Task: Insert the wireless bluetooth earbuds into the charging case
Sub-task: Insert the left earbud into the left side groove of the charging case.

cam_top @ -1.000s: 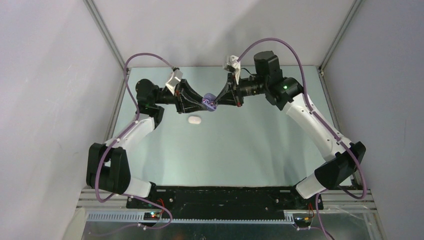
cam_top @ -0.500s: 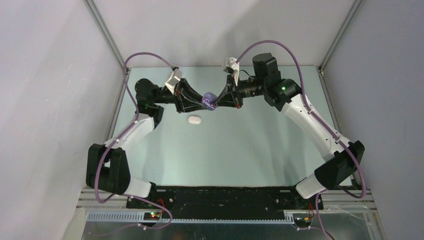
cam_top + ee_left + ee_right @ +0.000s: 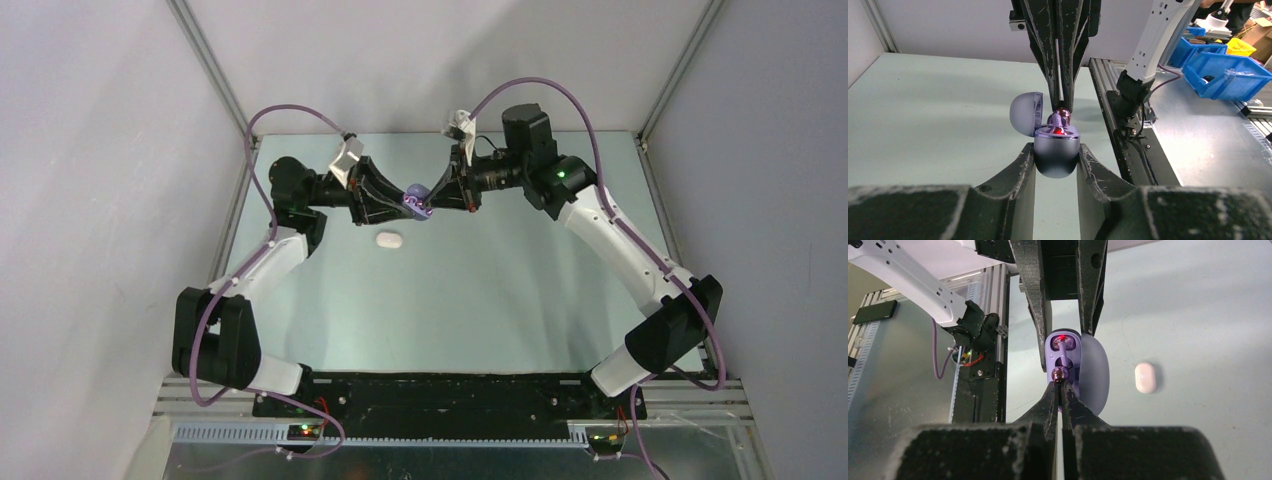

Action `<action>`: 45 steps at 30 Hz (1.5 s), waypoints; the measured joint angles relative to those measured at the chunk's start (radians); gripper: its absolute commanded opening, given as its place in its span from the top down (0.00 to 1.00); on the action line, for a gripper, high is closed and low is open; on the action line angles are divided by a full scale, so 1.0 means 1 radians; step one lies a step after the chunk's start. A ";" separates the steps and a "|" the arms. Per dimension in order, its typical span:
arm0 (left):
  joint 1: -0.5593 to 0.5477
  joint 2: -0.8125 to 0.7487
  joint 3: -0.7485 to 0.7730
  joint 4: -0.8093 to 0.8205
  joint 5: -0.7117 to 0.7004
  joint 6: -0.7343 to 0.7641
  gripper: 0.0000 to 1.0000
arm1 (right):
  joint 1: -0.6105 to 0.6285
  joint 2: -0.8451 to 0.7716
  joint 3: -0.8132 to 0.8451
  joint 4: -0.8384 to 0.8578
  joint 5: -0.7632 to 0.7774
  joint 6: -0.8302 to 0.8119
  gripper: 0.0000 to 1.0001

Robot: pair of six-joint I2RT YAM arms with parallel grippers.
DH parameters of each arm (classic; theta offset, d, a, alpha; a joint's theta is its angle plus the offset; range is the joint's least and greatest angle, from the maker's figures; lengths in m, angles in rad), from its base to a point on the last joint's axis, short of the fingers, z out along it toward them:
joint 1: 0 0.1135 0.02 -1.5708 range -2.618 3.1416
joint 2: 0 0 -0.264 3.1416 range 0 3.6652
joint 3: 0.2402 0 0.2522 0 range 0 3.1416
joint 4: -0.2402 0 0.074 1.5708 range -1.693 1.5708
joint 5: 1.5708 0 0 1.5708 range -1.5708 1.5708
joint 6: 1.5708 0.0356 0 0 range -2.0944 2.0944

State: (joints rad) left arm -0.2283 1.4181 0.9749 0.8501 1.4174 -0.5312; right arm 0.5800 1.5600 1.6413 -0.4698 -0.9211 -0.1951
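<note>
A purple charging case [image 3: 1056, 155] with its lid [image 3: 1026, 113] hinged open is held above the table, my left gripper [image 3: 1055, 152] shut on its body. A red light glows inside it. My right gripper [image 3: 1058, 381] comes from the opposite side, shut on a small purple earbud [image 3: 1058, 373] by its tips. The earbud sits at the case's open mouth [image 3: 1063, 347], touching or just over a socket. In the top view both grippers meet at the case [image 3: 418, 198] over the far middle of the table. Another earbud already sits in the case.
A closed white case [image 3: 389, 239] lies on the pale green table [image 3: 480, 290] just in front of the grippers, also in the right wrist view as the white case [image 3: 1145, 377]. Grey walls close in the table on three sides.
The right arm has edged a little left and toward the case, bringing the earbud closer into its mouth. The left arm and the case have stayed put.
</note>
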 measured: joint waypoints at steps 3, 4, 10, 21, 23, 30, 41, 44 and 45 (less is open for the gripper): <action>0.001 0.000 0.000 -0.001 0.000 0.000 1.00 | 0.000 0.001 0.000 -0.004 0.000 -0.010 1.00; 0.000 0.000 0.000 -0.001 0.000 0.000 1.00 | -0.001 0.001 0.000 -0.005 -0.001 -0.016 1.00; 0.001 0.000 0.000 -0.008 -0.001 0.000 1.00 | -0.007 0.001 0.000 -0.013 -0.002 -0.043 1.00; 0.001 0.008 0.016 -0.026 -0.001 0.000 1.00 | -0.016 0.001 0.000 -0.023 -0.013 -0.071 1.00; 0.001 0.009 0.017 -0.029 -0.001 0.000 1.00 | -0.016 0.001 0.000 -0.029 -0.015 -0.078 1.00; 0.001 0.015 0.021 -0.032 0.000 0.000 1.00 | -0.014 0.001 0.000 -0.034 -0.014 -0.095 1.00; 0.002 0.020 0.030 -0.049 0.000 0.000 1.00 | 0.001 0.023 0.016 -0.040 -0.003 -0.117 0.83; 0.002 0.020 0.032 -0.049 -0.006 0.000 1.00 | 0.005 0.027 0.021 -0.045 -0.001 -0.113 0.70; 0.002 0.020 0.034 -0.049 -0.006 0.000 1.00 | 0.005 0.028 0.022 -0.045 -0.004 -0.107 0.68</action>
State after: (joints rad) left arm -0.2260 1.4384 1.0084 0.8009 1.4117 -0.5312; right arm 0.5854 1.5879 1.6630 -0.5144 -0.9249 -0.3023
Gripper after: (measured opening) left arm 0.323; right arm 0.235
